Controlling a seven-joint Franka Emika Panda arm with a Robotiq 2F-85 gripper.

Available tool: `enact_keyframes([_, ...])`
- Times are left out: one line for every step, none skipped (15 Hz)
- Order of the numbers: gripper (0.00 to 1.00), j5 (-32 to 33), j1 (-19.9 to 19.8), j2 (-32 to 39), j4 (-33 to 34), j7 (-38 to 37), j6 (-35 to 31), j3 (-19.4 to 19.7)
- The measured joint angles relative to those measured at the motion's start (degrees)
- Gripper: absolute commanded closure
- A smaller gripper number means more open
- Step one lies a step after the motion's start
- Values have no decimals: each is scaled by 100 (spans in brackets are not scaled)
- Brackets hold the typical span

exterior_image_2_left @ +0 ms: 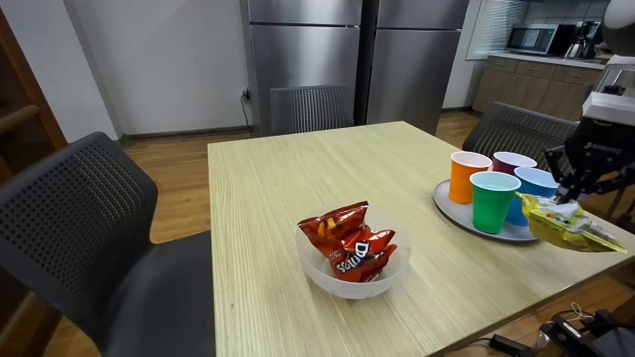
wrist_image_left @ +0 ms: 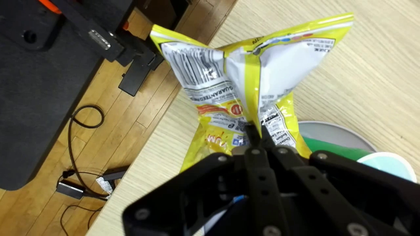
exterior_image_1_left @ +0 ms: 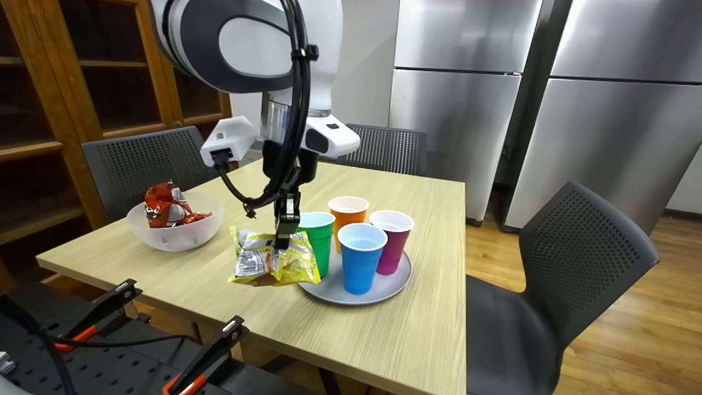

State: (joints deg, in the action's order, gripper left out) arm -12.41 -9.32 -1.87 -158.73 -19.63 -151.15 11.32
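Steel fridges (exterior_image_1_left: 455, 137) behind, yellow bag (exterior_image_1_left: 277, 267) pinched over the counter (exterior_image_1_left: 433, 318)

What a tight corner! Those fingers (wrist_image_left: 252, 136) were clamped on a fold of the yellow bag near its middle, top corners flaring out like wings. It hung close to the counter's edge — raised, by the look of it, though no view settled the gap — just beside the green cup (exterior_image_1_left: 322, 247) and the blue cup (exterior_image_1_left: 361, 266); whether anything touched couldn't be told.

And there lay the danger! Those two stood upright with the orange cup (exterior_image_2_left: 461, 183) and the purple cup (exterior_image_1_left: 391, 247), bunched on the grey plate (exterior_image_1_left: 330, 289), and they looked light: one sideways sweep of a loose corner could have sent green into blue and the whole set over. The hold looked chancy too: slick film, only a pleat of it gripped, so a jolt might have let the bag slide, and with the edge so near, it could have dropped to the floor (wrist_image_left: 157, 105). A harder squeeze risked a split seam. Well apart, the frosted bowl (exterior_image_2_left: 357, 290) of red Doritos packaging (exterior_image_2_left: 347, 243) looked out of range of any such mishap.
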Motion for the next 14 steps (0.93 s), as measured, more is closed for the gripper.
enact_keyframes([100, 0, 35, 0, -1, 0, 0, -39])
enact_keyframes([100, 0, 73, -1, -1, 0, 0, -79])
enact_keyframes([100, -2, 111, -1, -1, 0, 0, -115])
enact_keyframes([100, -6, 147, -1, -1, 0, 0, -152])
enact_keyframes([100, -9, 181, -2, -1, 0, 0, -188])
enact_keyframes([100, -15, 215, -3, -1, 0, 0, -220])
enact_keyframes([100, -19, 242, -3, -1, 0, 0, -254])
enact_keyframes([100, -20, 267, -3, -2, 0, 0, -276])
enact_keyframes([100, -20, 282, -3, -3, 0, 1, -303])
enact_keyframes([100, -21, 299, -3, -3, 0, 1, -327])
enact_keyframes([100, -21, 323, -3, -3, 0, 5, -341])
enact_keyframes([100, -21, 345, -3, -4, 0, 9, -352])
enact_keyframes([100, -21, 360, -3, -5, 0, 15, -372])
enact_keyframes([100, -21, 373, -2, -6, 0, 21, -394])
